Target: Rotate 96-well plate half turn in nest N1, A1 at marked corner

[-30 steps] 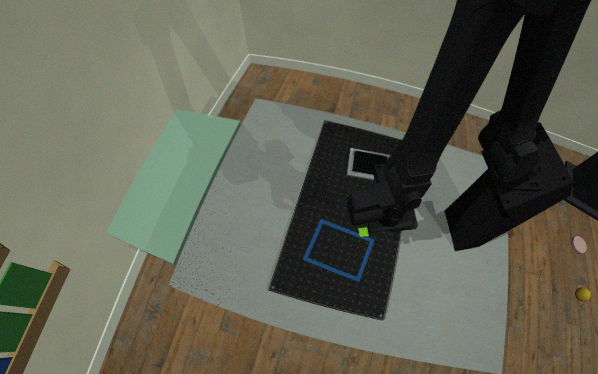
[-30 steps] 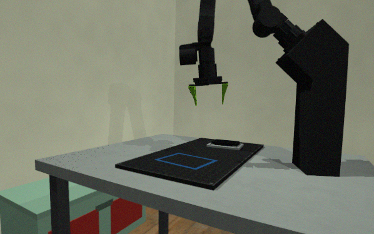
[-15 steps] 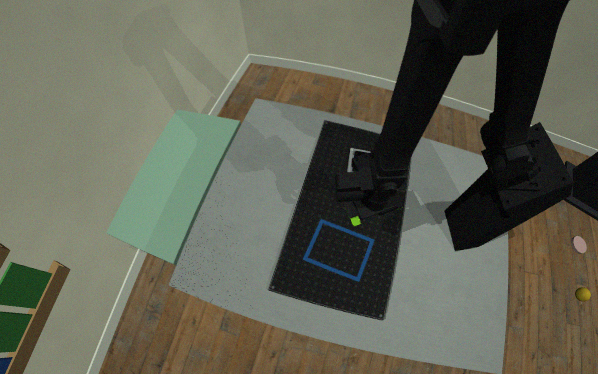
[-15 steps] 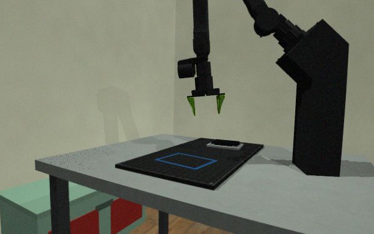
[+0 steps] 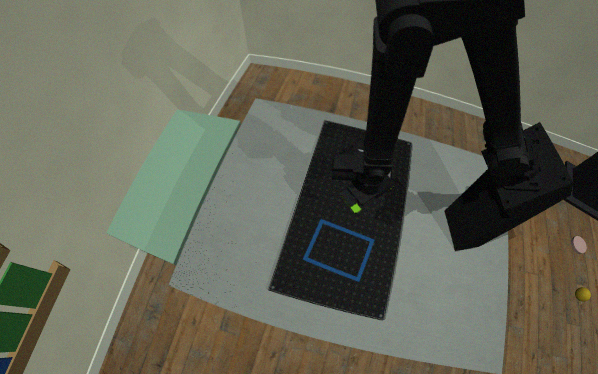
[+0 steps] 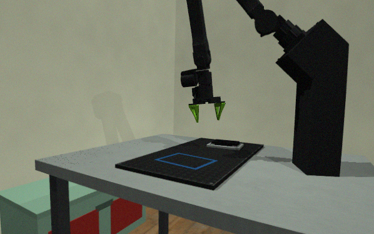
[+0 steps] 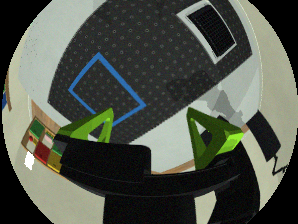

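Note:
The dark 96-well plate [image 6: 225, 142] lies flat in the white-framed nest N1 [image 6: 224, 146] at the far end of the black deck [image 6: 189, 161]. It also shows in the wrist view [image 7: 212, 27]. In the top view the arm hides it. My gripper [image 6: 207, 111] with green fingers is open and empty. It hangs high above the deck, between the nest and the blue taped outline B1 [image 6: 186, 161], pointing down. One green fingertip [image 5: 355, 208] shows in the top view. I cannot make out the plate's cut corner.
The robot's tall black base [image 6: 320, 103] stands on the grey table right of the deck. A green cabinet [image 6: 51, 203] stands below the table's left side. A shelf [image 5: 2, 310] and small balls [image 5: 583, 294] lie on the floor.

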`<state>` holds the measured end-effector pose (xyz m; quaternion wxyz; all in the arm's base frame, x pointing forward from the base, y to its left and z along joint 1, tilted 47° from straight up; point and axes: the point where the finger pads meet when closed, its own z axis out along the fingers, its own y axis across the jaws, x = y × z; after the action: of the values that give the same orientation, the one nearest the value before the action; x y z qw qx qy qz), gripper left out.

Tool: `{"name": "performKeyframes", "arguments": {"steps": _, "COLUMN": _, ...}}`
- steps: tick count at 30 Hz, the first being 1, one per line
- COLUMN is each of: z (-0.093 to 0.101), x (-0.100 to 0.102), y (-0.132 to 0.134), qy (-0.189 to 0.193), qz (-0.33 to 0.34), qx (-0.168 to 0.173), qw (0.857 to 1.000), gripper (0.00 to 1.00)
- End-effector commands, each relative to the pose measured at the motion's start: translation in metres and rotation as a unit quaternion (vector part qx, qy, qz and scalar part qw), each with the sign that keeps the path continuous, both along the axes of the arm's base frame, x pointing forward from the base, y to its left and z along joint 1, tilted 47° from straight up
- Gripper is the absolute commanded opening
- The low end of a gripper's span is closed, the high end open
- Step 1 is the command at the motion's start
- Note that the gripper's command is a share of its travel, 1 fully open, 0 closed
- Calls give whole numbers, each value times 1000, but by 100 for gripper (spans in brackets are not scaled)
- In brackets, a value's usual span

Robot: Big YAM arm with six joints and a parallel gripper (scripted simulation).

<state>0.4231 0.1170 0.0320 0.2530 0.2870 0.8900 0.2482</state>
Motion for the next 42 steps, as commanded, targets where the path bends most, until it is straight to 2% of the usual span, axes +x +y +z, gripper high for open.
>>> {"name": "performKeyframes", "arguments": {"steps": 1, "z": -6, "x": 14, "y": -16, "qy": -25, "qz": 45, "qx": -43, "qw": 998, "gripper": 100}}
{"name": "performKeyframes", "arguments": {"steps": 3, "z": -6, "x": 14, "y": -16, "qy": -25, "qz": 45, "qx": -43, "qw": 998, "gripper": 100}}
{"name": "performKeyframes", "arguments": {"steps": 5, "z": -10, "x": 19, "y": -24, "qy": -34, "qz": 66, "qx": -58, "qw": 996, "gripper": 100}}
{"name": "performKeyframes", "arguments": {"steps": 11, "z": -22, "x": 34, "y": -47, "qy": -44, "qz": 87, "qx": -73, "qw": 993, "gripper": 100}}
{"name": "performKeyframes", "arguments": {"steps": 18, "z": -36, "x": 48, "y": -76, "qy": -73, "qz": 140, "qx": -113, "qw": 981, "gripper": 100}}
{"name": "performKeyframes", "arguments": {"steps": 20, "z": -36, "x": 48, "y": -76, "qy": -73, "qz": 140, "qx": -113, "qw": 981, "gripper": 100}}
{"name": "performKeyframes", "arguments": {"steps": 23, "z": -42, "x": 53, "y": -89, "qy": -90, "qz": 168, "qx": -134, "qw": 972, "gripper": 100}}
{"name": "performKeyframes", "arguments": {"steps": 26, "z": -48, "x": 58, "y": -102, "qy": -89, "qz": 168, "qx": -135, "qw": 972, "gripper": 100}}
{"name": "performKeyframes", "arguments": {"steps": 28, "z": -53, "x": 61, "y": -111, "qy": -102, "qz": 187, "qx": -150, "qw": 965, "gripper": 100}}
{"name": "performKeyframes", "arguments": {"steps": 30, "z": -57, "x": 63, "y": -120, "qy": -102, "qz": 187, "qx": -150, "qw": 965, "gripper": 100}}
{"name": "performKeyframes", "arguments": {"steps": 35, "z": -67, "x": 68, "y": -142, "qy": -128, "qz": 223, "qx": -182, "qw": 949, "gripper": 100}}
{"name": "performKeyframes", "arguments": {"steps": 37, "z": -67, "x": 68, "y": -142, "qy": -128, "qz": 223, "qx": -182, "qw": 949, "gripper": 100}}
{"name": "performKeyframes", "arguments": {"steps": 39, "z": -72, "x": 69, "y": -151, "qy": -141, "qz": 241, "qx": -199, "qw": 939, "gripper": 100}}
{"name": "performKeyframes", "arguments": {"steps": 42, "z": -79, "x": 70, "y": -165, "qy": -138, "qz": 241, "qx": -197, "qw": 940, "gripper": 100}}
